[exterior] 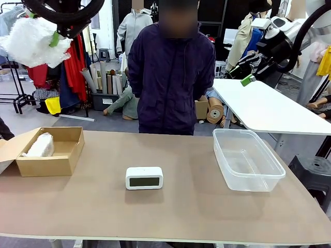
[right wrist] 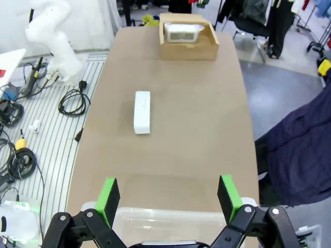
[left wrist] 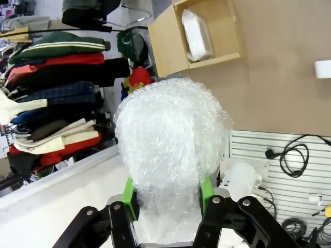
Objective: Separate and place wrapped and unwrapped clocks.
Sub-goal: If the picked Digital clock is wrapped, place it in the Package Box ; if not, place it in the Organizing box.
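Bundle [left wrist: 170, 139] squeezed tight in left claw [left wrist: 167, 191] way up high, box [exterior: 44, 166] below and ahead; right claw [right wrist: 169, 194] wide open over tub [exterior: 221, 155].

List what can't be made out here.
- Front view: the clock has a display too small to read.
- Left wrist view: bubble wrap hides what is inside the bundle clamped in the left end effector.
- Front view: the cardboard box wall hides the lower part of the second bundle.
- Right wrist view: the bottom edge and right end effector cut off the plastic bin.
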You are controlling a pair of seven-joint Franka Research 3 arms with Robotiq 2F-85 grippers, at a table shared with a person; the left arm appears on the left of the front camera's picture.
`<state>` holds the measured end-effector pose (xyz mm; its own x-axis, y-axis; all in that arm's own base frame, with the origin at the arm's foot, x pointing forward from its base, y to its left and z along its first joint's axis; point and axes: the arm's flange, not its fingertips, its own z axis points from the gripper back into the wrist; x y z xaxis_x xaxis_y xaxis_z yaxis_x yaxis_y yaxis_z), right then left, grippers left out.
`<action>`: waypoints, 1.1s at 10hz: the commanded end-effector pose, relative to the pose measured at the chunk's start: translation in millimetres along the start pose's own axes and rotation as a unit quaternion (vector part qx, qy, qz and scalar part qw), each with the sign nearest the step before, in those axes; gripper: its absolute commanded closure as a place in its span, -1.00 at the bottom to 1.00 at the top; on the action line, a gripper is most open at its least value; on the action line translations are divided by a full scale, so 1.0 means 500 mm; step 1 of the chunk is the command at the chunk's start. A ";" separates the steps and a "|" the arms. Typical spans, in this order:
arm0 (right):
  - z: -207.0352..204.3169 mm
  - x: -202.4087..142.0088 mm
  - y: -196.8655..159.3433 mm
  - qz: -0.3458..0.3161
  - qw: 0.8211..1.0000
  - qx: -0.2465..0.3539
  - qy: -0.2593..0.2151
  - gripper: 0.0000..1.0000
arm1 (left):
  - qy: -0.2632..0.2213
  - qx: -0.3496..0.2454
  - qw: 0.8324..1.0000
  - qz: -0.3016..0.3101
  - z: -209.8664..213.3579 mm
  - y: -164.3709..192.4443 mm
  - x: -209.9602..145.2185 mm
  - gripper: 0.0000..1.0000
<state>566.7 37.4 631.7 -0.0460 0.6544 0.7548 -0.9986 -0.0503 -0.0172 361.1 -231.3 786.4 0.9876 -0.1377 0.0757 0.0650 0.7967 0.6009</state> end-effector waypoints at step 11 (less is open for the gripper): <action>0.000 0.008 -0.001 -0.010 1.000 -0.006 0.011 -1.00 | -0.069 -0.220 0.958 0.170 -0.477 0.083 -0.125 1.00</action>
<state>566.7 37.3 631.9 -0.0461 0.6544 0.7547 -0.9986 -0.0500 -0.0177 325.5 -58.9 628.8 0.9356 0.1495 0.3199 -0.2114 0.9628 0.1684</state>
